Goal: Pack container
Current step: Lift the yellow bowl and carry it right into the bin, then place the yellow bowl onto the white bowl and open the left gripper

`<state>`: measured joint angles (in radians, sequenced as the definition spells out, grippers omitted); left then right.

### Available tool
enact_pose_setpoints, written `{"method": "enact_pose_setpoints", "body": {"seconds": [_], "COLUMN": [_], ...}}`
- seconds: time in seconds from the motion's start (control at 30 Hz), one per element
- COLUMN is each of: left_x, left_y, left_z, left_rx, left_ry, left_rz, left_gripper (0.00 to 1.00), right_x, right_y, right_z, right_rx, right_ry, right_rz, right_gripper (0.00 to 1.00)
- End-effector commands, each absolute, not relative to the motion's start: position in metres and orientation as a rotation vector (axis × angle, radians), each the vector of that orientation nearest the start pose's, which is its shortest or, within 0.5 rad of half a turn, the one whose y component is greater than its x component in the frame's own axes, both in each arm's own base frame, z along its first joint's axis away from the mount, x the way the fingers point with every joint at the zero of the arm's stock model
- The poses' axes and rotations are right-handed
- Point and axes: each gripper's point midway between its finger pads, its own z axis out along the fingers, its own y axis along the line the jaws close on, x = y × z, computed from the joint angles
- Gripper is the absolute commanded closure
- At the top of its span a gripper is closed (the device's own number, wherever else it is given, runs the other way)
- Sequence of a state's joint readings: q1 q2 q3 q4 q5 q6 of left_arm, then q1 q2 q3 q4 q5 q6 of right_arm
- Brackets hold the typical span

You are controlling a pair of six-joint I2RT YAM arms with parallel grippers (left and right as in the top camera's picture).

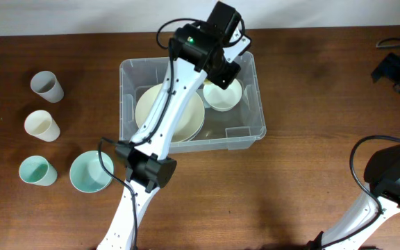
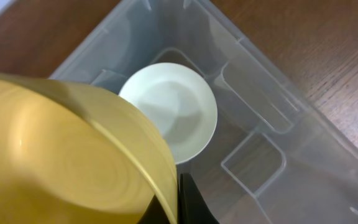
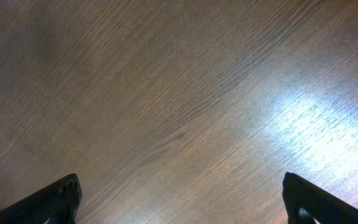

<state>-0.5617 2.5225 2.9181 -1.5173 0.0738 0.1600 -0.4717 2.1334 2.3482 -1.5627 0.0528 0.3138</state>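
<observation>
The container (image 1: pixel 259 104) is a clear bin in the middle of the table. Inside it lie a large cream bowl (image 1: pixel 165 114) on the left and a small white bowl (image 1: pixel 222 97) on the right. My left gripper (image 1: pixel 221 69) hangs over the bin's right half. In the left wrist view it (image 2: pixel 178 202) is shut on the rim of a yellow bowl (image 2: pixel 55 155). That bowl is tilted just above the white bowl (image 2: pixel 179 112) and the container wall (image 2: pixel 272 99). My right gripper (image 3: pixel 182 202) stands open over bare wood, far right (image 1: pixel 398 69).
On the table left of the bin stand a grey cup (image 1: pixel 46 86), a cream cup (image 1: pixel 42 125), a teal cup (image 1: pixel 36 170) and a teal bowl (image 1: pixel 90 171). The left arm crosses over the bin's front wall.
</observation>
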Motion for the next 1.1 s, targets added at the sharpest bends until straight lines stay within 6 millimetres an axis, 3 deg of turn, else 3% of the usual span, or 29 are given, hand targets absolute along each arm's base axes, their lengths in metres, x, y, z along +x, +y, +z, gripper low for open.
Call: {"method": "enact_pose_setpoints", "body": {"seconds": [0.0,0.3,0.53,0.83,1.07], "left_x": [0.450,0.454,0.465,0.461,0.459], "left_y": [-0.307,-0.317,-0.330,-0.341,-0.344], "left_z": [0.189,0.142,0.135,0.117,0.116], "left_rx": [0.982,1.015,1.039,1.070,1.077], "left_ry": [2.545,2.595,2.527,2.528,2.526], "left_rz": [-0.294,-0.294,-0.301,-0.304,-0.306], "left_gripper": [0.99,0.99,0.99,0.99,0.99], "right_x": [0.387,0.387,0.387,0.387,0.387], "right_y": [-0.213,-0.213,-0.213,-0.213,-0.213], "right_z": [0.206,0.206,0.206,0.206,0.206], "right_rx": [1.140,1.140,1.140,1.140,1.140], "right_ry": [2.698,2.698,2.698,2.698,2.698], "right_rz": [-0.120,-0.120,-0.120,-0.120,-0.120], "right_gripper": [0.01,0.01,0.01,0.01,0.01]}}
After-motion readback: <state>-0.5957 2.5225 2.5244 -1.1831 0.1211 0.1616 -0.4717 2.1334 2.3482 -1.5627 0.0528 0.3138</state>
